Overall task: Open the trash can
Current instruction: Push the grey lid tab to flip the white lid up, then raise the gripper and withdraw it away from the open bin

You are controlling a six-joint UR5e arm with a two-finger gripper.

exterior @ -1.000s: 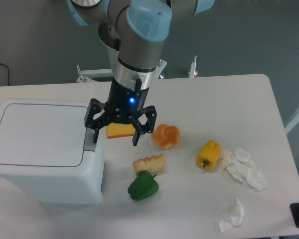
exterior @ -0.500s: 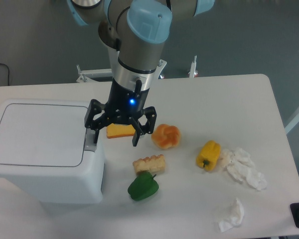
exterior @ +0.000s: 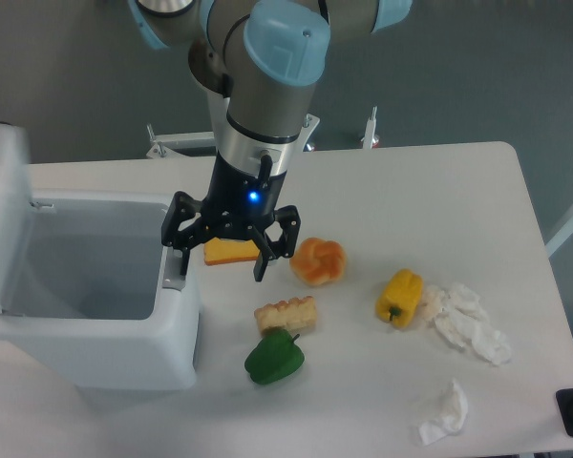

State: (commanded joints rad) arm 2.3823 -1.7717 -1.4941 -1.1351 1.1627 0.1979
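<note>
The jaws of the gripper (exterior: 221, 260) stand spread wide and hold nothing, one fingertip (exterior: 181, 261) down on the grey push-button tab (exterior: 174, 271) at the trash can's right edge.

Nearest on the white counter (exterior: 439, 191) lies a crumpled tissue (exterior: 446, 411), then a green pepper (exterior: 273, 357) just below a piece of bread (exterior: 286, 313). A bigger heap of tissues (exterior: 469, 321) touches a yellow pepper (exterior: 400, 296).

The trash can (exterior: 86, 334) fills the counter's left side (much bigger than any of the food). Its lid (exterior: 7, 205) stands upright at the far left, blurred, and its grey inside shows nothing in it.

Farther back, an orange bun (exterior: 318, 260) sits just right of the gripper, and an orange cheese wedge (exterior: 230, 250) shows between the fingers.
</note>
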